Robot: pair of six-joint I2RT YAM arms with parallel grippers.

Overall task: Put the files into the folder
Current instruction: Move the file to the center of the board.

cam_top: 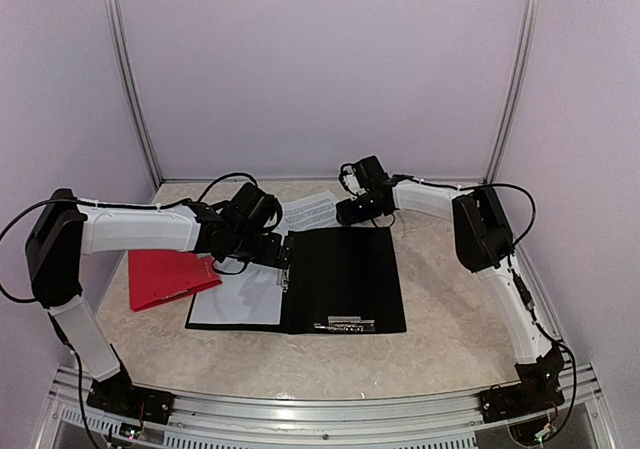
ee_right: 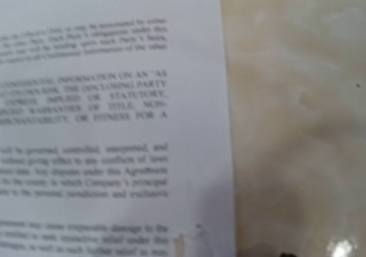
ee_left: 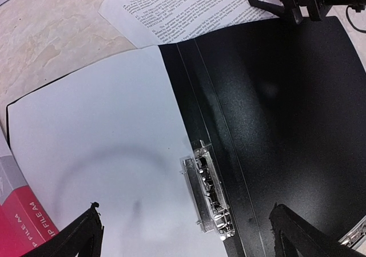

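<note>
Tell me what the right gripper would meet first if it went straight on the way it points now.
Most likely the printed white paper sheet lying on the beige marbled table, just beyond the open black folder. The right gripper angles down onto it; how much gap is left is unclear.

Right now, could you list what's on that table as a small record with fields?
folder: black, lying open
blank sheet: on folder's left half
printed sheet: just beyond folder's far edge
red item: left of folder
left end effector: open, above blank sheet
right end effector: over printed sheet; opening unclear
</note>
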